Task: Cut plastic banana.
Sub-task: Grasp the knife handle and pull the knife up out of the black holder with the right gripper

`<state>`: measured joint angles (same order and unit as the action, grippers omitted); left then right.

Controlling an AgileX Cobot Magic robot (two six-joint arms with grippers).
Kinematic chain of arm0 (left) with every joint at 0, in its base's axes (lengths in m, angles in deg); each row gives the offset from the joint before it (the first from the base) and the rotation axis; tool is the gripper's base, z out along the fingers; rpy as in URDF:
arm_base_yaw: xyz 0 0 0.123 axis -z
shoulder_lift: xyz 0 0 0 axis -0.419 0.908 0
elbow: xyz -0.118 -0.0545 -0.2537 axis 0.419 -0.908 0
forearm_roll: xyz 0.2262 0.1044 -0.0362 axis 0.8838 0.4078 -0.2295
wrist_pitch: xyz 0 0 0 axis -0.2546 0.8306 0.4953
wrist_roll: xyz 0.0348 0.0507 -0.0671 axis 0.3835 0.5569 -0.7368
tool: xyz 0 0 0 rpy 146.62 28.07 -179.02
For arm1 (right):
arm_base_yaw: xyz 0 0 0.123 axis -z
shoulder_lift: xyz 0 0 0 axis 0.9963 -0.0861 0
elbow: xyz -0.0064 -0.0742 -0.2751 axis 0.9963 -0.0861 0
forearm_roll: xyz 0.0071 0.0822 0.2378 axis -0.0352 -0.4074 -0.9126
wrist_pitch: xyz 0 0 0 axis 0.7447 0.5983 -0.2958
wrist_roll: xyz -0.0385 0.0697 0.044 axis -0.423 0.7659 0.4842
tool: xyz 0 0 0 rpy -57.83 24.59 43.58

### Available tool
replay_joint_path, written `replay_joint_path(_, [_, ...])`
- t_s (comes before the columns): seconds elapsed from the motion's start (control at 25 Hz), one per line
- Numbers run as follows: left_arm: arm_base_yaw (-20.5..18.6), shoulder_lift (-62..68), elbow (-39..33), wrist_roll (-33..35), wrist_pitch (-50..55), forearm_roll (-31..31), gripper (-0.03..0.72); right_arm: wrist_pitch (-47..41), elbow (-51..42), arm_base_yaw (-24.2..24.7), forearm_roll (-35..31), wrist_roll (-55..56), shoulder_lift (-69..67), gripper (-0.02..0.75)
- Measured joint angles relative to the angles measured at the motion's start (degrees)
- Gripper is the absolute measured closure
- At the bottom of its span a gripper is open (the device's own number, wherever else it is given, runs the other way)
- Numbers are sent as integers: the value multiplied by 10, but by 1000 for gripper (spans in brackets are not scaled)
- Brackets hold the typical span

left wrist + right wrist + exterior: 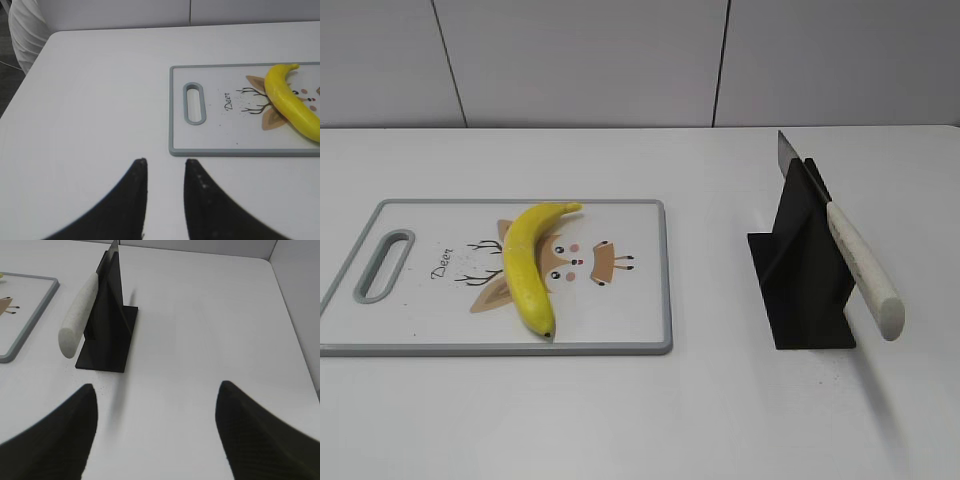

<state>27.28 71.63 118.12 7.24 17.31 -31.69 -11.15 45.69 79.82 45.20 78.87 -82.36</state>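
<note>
Plastic banana (292,102) lies beyond left gripper (165,162).

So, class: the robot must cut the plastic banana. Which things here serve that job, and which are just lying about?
For the job:
plastic banana
cutting board
knife
black knife stand
left gripper
right gripper

Lying about:
nothing else on the table

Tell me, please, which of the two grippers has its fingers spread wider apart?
The right gripper: its fingers stand far apart, while the left gripper shows only a narrow gap between its fingertips.
</note>
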Motion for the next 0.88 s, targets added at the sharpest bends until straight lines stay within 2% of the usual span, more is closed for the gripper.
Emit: replay_joint_path(0.88, [0, 0, 0, 0, 0, 0, 450, 0, 0, 0, 0, 0, 0, 162])
